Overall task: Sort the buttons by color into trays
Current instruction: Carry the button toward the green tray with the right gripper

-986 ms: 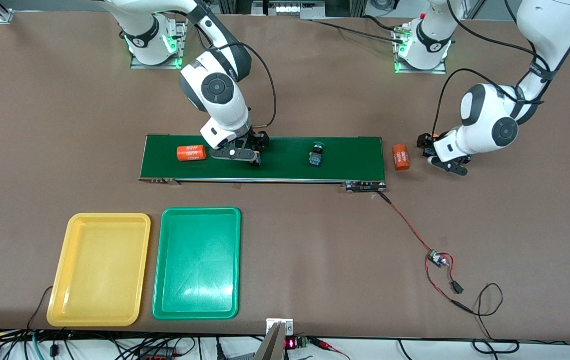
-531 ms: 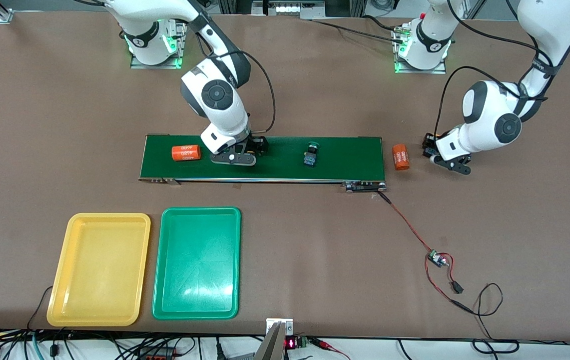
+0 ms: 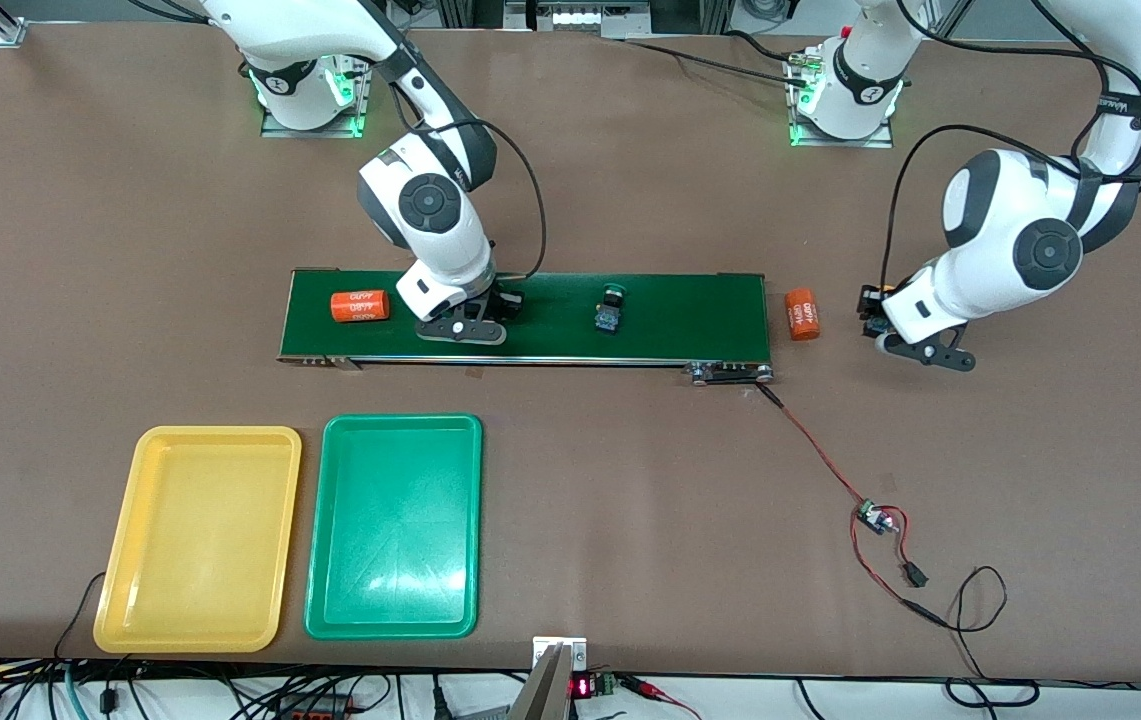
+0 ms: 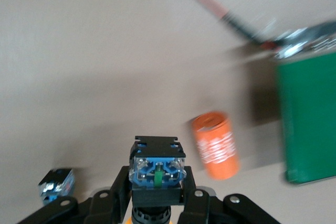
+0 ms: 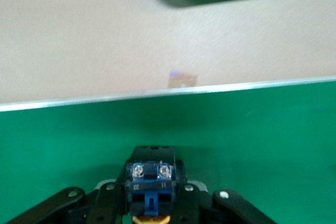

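Observation:
My right gripper (image 3: 460,327) is low over the dark green conveyor belt (image 3: 690,320), shut on a button (image 5: 152,179) with a blue-and-black body and a yellow cap (image 5: 151,217). My left gripper (image 3: 918,342) is over the bare table off the belt's end, shut on another button (image 4: 157,167); only a yellow-orange sliver of its cap shows. A green-capped button (image 3: 610,308) lies on the belt. One more blue-bodied button (image 4: 55,184) lies on the table near the left gripper. The yellow tray (image 3: 198,538) and green tray (image 3: 393,525) sit side by side, empty, nearer the front camera.
One orange cylinder (image 3: 360,305) lies on the belt beside the right gripper. Another orange cylinder (image 3: 802,313) lies on the table between the belt's end and the left gripper. Red and black wires with a small board (image 3: 875,518) run from the belt's corner.
The orange cylinder and green-capped button on the belt have shifted toward the right arm's end. My left gripper has moved away from the belt's end. The right gripper shifted slightly.

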You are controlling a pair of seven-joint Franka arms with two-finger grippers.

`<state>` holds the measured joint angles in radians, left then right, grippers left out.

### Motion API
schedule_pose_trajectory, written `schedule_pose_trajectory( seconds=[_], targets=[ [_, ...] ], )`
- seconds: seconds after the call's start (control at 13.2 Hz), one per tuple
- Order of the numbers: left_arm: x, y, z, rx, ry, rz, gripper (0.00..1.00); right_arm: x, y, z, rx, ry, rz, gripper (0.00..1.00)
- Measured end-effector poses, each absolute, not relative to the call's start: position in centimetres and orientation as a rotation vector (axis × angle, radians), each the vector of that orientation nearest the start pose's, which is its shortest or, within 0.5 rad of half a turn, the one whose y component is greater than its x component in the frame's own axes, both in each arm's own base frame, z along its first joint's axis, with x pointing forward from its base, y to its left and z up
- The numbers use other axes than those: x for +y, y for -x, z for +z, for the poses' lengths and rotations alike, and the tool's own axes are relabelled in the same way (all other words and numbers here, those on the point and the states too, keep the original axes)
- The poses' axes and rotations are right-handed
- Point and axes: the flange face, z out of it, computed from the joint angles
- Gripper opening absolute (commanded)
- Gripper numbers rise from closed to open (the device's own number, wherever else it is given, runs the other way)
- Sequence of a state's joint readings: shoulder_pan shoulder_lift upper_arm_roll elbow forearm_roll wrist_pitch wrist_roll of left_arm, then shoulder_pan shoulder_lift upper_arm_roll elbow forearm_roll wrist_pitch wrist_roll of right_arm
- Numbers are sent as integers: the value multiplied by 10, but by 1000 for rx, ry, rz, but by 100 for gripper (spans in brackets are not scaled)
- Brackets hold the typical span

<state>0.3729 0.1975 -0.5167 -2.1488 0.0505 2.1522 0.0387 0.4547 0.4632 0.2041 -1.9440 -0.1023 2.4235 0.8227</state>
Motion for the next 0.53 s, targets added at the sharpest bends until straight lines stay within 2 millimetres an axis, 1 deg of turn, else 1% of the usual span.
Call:
schedule_pose_trajectory(
  seconds=[0.08,0.15,0.23,0.3,0.38,0.45,0.53],
  targets=[
    [-103,-540,320,319,3158,239,0,369,-507,263,194,3118,3,0],
    [-135,-538,327,299,3154,223,0,362,-518,283,206,3139,22,0],
    [-165,-531,328,289,3150,217,0,357,-529,309,202,3160,39,0],
    [-190,-524,325,284,3150,211,0,353,-540,339,187,3171,42,0],
    [-208,-519,321,276,3153,209,0,347,-552,364,171,3170,24,0],
    [-220,-516,315,257,3158,213,0,340,-563,381,152,3161,-2,0],
    [-228,-514,308,227,3165,219,0,330,-574,388,114,3155,-22,0]
  ],
)
